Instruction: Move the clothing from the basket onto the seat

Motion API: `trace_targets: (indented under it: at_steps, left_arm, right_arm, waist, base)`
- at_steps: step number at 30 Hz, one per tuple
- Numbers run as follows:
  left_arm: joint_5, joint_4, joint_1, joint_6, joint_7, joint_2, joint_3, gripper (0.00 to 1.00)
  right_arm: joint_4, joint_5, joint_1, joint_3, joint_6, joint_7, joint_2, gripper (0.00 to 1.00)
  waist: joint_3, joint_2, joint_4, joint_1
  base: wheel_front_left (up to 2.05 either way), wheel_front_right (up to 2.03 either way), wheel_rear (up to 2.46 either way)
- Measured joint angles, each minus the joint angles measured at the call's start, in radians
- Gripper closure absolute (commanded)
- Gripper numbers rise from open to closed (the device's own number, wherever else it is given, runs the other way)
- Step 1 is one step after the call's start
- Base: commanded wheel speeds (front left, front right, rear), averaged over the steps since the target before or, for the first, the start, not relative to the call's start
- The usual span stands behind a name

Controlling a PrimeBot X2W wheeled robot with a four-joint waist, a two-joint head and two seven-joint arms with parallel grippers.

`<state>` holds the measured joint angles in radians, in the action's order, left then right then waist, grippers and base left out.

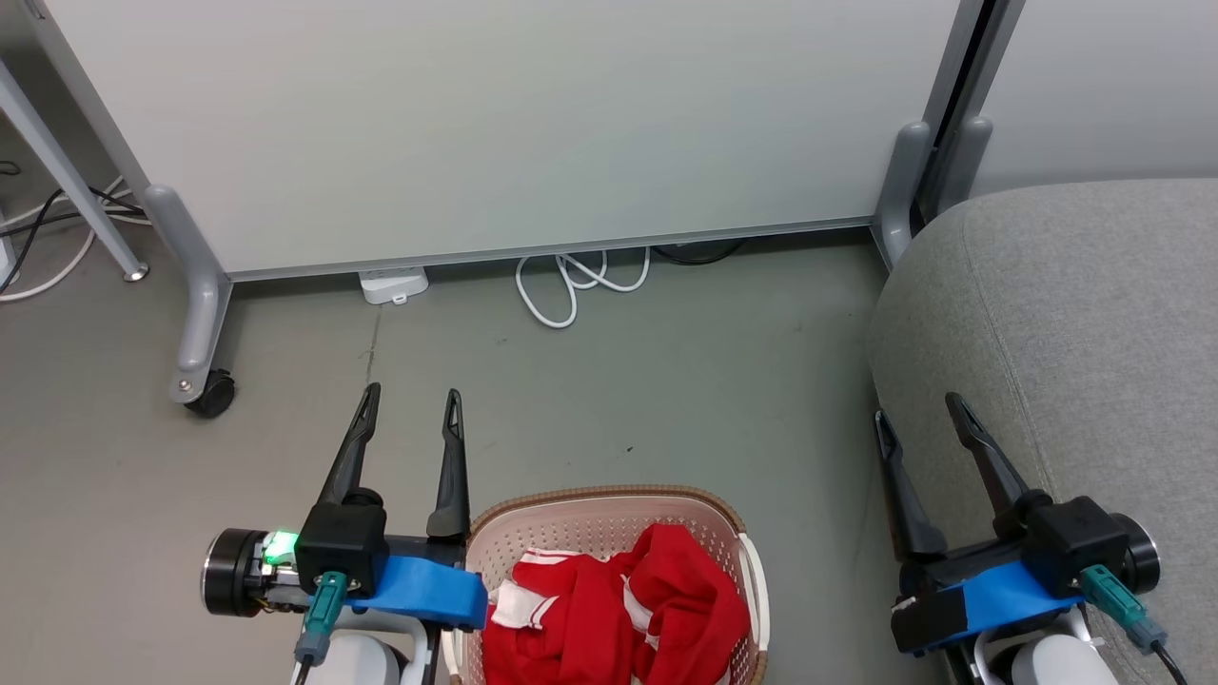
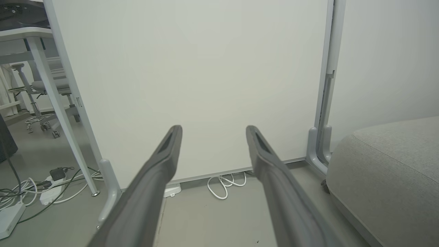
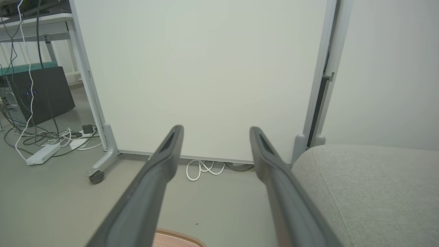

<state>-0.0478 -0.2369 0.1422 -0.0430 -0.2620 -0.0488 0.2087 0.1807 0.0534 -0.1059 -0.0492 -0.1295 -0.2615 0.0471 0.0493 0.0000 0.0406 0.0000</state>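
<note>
Left tool [image 1: 413, 392] wide, empty, right tool [image 1: 915, 407] wide, empty, at sofa [image 1: 1075, 314] edge, basket [image 1: 609, 497] of red clothing [image 1: 647, 599] between them, grey floor [image 1: 666, 381] and white partition [image 1: 533, 124] ahead

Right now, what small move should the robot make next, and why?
Probably swing the open left gripper right and down onto the crumpled red, white-striped clothing: it hovers beside the cream perforated plastic basket, holding nothing, and the clothing lies inside.

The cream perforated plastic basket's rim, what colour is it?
Brown woven-look rim; best in the head view.
</note>
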Motion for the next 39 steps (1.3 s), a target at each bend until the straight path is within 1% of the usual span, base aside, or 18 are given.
trace_targets:
  at_steps: [17,21,25,29,33,39]
  left_arm:
    - [-0.022,-0.022,0.009,0.01,0.0,0.0,0.001,0.0]
    - [-0.023,-0.031,0.014,0.02,0.0,0.0,0.012,0.0]
    - [-0.024,-0.051,0.045,0.036,-0.001,0.0,0.025,0.0]
    - [-0.016,-0.091,0.087,0.063,-0.001,-0.001,0.031,0.0]
    - [0.0,-0.152,0.136,0.093,-0.001,-0.005,0.044,0.0]
    - [0.025,-0.263,0.228,0.123,-0.001,-0.013,0.079,0.0]
  right_arm:
    - [0.013,0.0,-0.007,0.0,0.0,-0.001,0.0,0.0]
    - [0.013,0.0,-0.008,0.0,0.0,-0.001,0.0,0.0]
    - [0.012,0.0,-0.015,-0.004,0.0,-0.001,0.0,0.0]
    - [0.004,-0.005,-0.032,-0.007,0.0,-0.001,0.0,0.0]
    - [-0.004,-0.007,-0.048,-0.006,0.0,-0.001,0.001,0.0]
    - [-0.03,-0.007,-0.086,-0.003,0.0,-0.001,0.001,0.0]
  waist:
    - [0.003,0.0,0.0,0.0]
    - [0.007,0.0,0.0,0.0]
    - [0.02,0.0,-0.005,0.0]
    - [0.042,0.0,-0.016,0.0001]
    - [0.072,0.0,-0.035,0.0]
    - [0.138,0.0,-0.072,0.0]
  base:
    - [0.0,0.0,0.0]
    - [0.0,0.0,0.0]
    - [0.0,0.0,0.0]
    - [0.0,0.0,0.0]
    - [0.0,0.0,0.0]
    - [0.0,0.0,0.0]
